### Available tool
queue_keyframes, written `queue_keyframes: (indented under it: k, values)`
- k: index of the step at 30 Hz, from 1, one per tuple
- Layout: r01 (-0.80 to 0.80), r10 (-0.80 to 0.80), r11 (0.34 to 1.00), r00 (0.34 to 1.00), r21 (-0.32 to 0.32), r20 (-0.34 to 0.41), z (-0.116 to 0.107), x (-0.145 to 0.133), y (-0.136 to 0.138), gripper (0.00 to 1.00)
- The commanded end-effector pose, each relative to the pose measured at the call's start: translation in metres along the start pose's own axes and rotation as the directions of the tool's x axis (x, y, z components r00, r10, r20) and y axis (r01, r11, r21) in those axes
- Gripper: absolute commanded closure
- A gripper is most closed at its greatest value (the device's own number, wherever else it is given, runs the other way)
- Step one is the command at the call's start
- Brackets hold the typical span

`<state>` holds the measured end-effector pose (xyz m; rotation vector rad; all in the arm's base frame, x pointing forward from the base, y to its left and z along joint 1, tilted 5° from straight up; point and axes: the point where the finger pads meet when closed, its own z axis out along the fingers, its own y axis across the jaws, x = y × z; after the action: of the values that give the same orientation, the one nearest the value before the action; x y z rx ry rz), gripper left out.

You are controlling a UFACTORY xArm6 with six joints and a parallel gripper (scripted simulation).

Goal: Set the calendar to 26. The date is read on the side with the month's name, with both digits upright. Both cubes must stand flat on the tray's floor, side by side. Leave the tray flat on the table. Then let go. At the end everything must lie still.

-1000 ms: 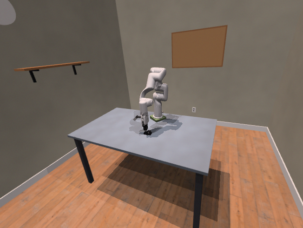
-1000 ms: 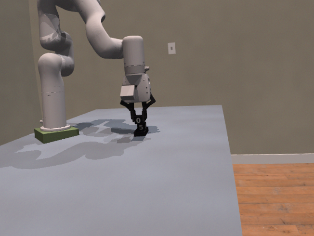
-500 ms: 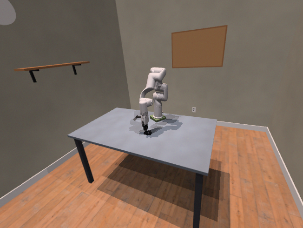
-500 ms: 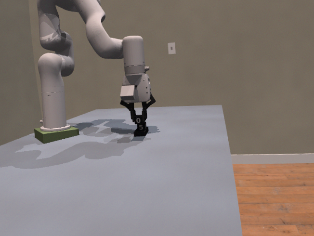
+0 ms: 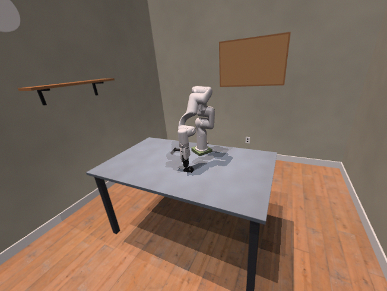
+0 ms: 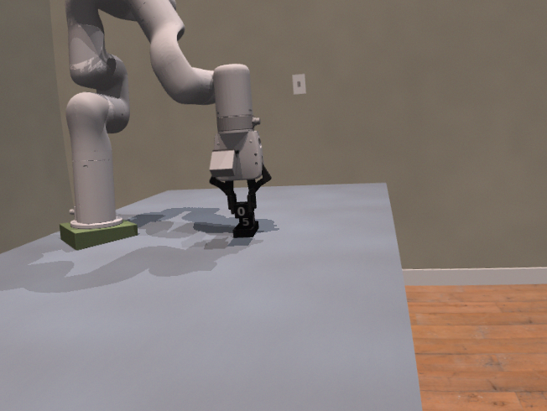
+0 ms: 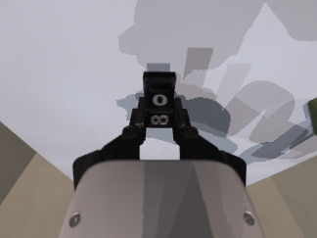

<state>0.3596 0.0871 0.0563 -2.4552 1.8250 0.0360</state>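
- The gripper points down over the table, its fingers clamped on a black cube marked 0.
- In the exterior view, the cube's pale 0 faces the camera, upright, with a dark fingertip on either side.
- Just below it shows a second black face, marked 5, also upright and slightly to the right in that view.
- The black tray is on the table, directly beneath the gripper and this stack of dark shapes. Whether the lower cube is flat on the tray's floor cannot be told.
- The wrist view shows a 0 and, nearer the gripper's body, an 8 turned sideways. Which cube each belongs to is unclear there.
- The cube marked 0 is higher than the face marked 5, so the two cubes are not standing side by side on the tray's floor.
- No month's name can be made out, and no 26 is readable.
- The white arm stands on a green base, apart from the tray.
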Motion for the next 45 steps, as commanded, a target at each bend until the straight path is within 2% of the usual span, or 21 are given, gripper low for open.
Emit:
queue_keyframes:
  k: [1,21,45]
  values:
    - [0.0,0.0,1.0,1.0,0.004,0.0,0.003,0.0,-0.001,0.73]
    - [0.0,0.0,1.0,1.0,0.004,0.0,0.017,0.0,-0.001,0.73]
    - [0.0,0.0,1.0,1.0,0.004,0.0,0.019,0.0,-0.001,0.73]
